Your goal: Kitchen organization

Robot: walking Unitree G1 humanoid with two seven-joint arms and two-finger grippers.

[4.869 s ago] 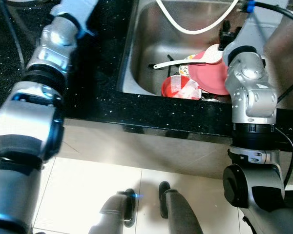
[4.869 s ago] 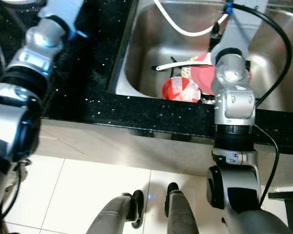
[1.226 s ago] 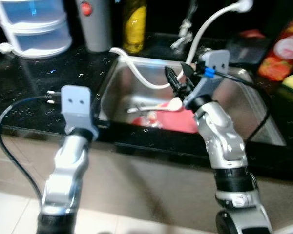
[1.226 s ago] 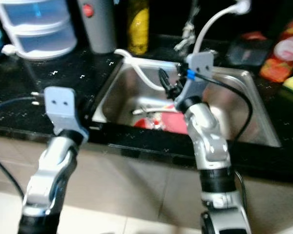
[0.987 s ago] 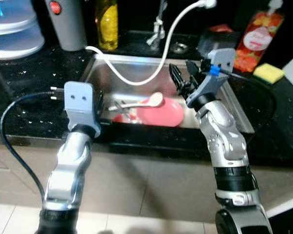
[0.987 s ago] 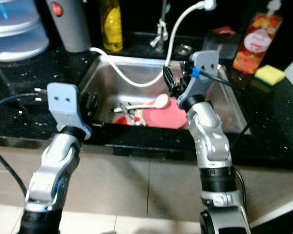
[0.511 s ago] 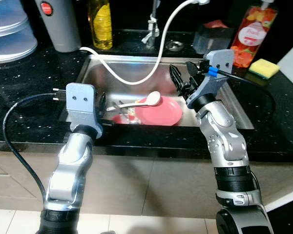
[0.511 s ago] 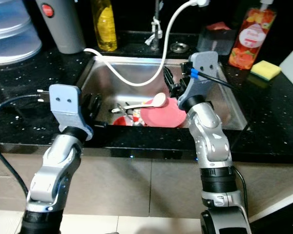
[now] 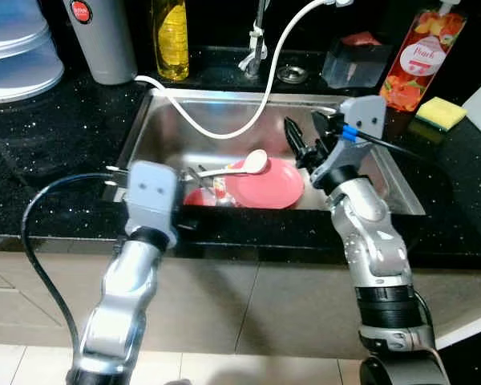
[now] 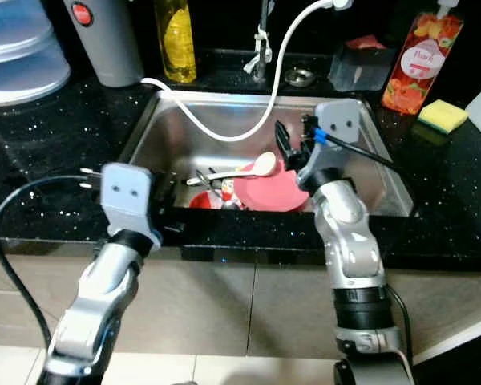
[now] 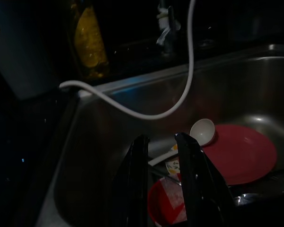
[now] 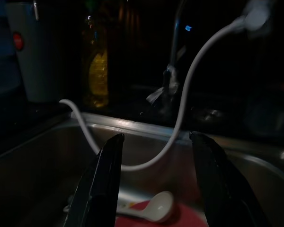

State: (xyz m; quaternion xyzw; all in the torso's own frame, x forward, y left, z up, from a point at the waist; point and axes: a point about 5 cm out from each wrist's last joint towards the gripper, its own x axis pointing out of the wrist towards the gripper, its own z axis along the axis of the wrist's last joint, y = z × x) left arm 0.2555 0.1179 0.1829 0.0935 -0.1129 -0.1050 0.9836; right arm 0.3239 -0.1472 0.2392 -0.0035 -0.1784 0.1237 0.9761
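Right gripper (image 9: pixel 302 136) jaws spread wide; left gripper (image 11: pixel 163 146) jaws narrowly parted.

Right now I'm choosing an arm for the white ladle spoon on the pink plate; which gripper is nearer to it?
Right. The right gripper hangs over the sink beside the white ladle spoon; the left gripper sits back at the sink's front-left rim.

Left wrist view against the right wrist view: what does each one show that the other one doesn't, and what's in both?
Left wrist view: the left gripper, open, a red bowl, and most of the pink plate. Right wrist view: the right gripper, open, and the hose's white spray head. Both: the steel sink, white hose, white spoon and yellow bottle.
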